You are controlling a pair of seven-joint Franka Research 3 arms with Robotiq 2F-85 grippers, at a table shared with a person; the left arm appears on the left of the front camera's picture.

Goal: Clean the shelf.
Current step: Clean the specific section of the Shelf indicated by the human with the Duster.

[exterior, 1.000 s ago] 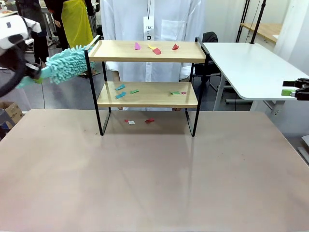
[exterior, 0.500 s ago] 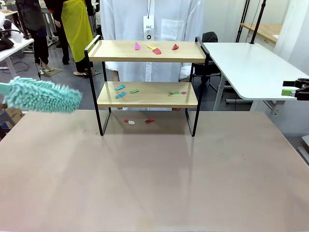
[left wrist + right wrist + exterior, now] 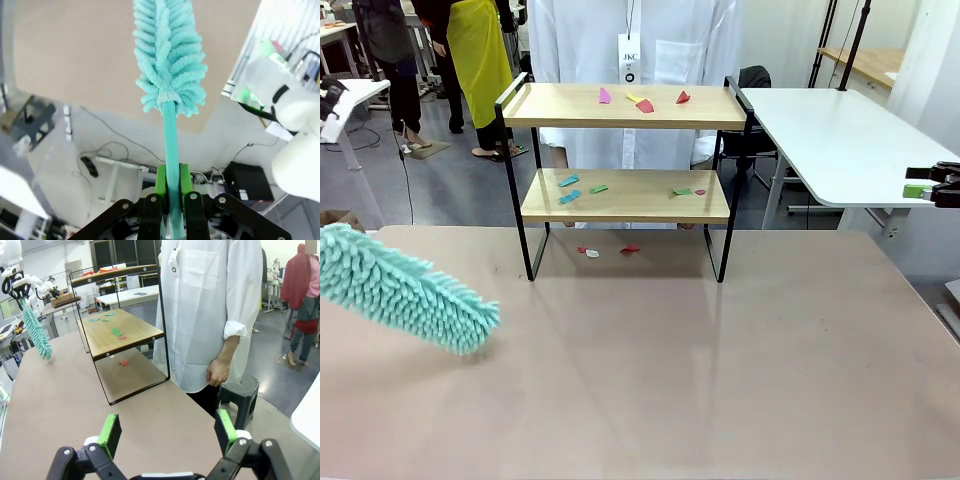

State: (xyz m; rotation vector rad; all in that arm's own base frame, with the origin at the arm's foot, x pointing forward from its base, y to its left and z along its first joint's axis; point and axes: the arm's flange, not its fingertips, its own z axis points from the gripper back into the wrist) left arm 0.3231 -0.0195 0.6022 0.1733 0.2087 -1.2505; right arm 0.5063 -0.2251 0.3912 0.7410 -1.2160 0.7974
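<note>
The shelf stands at the table's far middle, two wooden boards in a black frame; it also shows in the right wrist view. Coloured paper scraps lie on both boards and on the table under it. A fluffy teal duster hangs low over the table's left side, well away from the shelf, head tilted down to the right. My left gripper is shut on the duster's handle. My right gripper stands open and empty off the table's right edge.
A person in a white coat stands just behind the shelf, one hand hanging by the table's far edge. A white side table lies at the right rear. Other people stand at the back left.
The duster has swung down and to the left, from beside the top board's left end to low over the table's left side. The right gripper has not moved.
</note>
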